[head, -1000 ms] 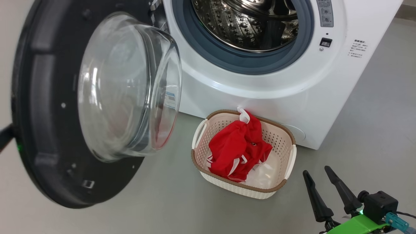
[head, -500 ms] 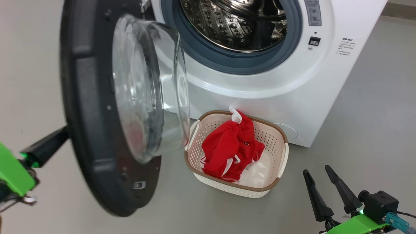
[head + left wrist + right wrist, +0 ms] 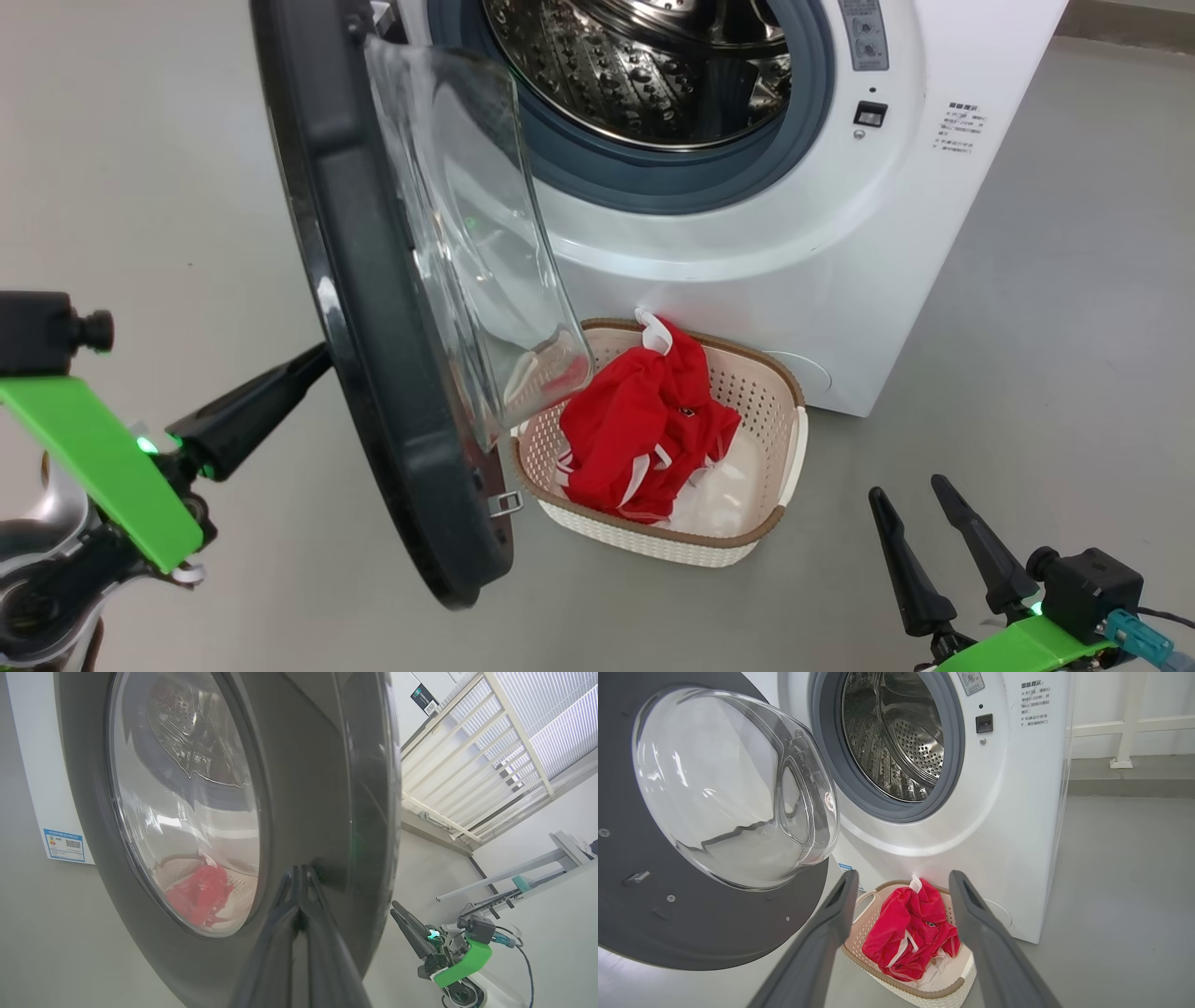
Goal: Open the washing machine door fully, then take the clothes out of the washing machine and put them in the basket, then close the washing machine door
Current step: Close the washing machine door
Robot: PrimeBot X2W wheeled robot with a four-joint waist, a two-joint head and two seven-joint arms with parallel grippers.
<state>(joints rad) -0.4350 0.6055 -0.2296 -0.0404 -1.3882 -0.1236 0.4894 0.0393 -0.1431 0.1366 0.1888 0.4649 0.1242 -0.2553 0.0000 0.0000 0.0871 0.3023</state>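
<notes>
"Head view: why is your left claw (image 3: pixel 299 369) behind the large round black-rimmed, glass-windowed washing machine door (image 3: pixel 373 308)?"

"I've set its fingers together, tips on the door's outer face, to push it shut against the big white front-loading washing machine (image 3: pixel 747 280). The steel drum (image 3: pixel 644 75) looks empty."

"And the clothes?"

"The red white-striped garment (image 3: pixel 644 420) and white cloth (image 3: pixel 724 490) lie in the cream perforated plastic basket (image 3: pixel 780 378), on the floor (image 3: pixel 1027 373) by the machine's front. My right claw (image 3: pixel 907 487) waits with its fingers apart, clear of the swing."
</notes>
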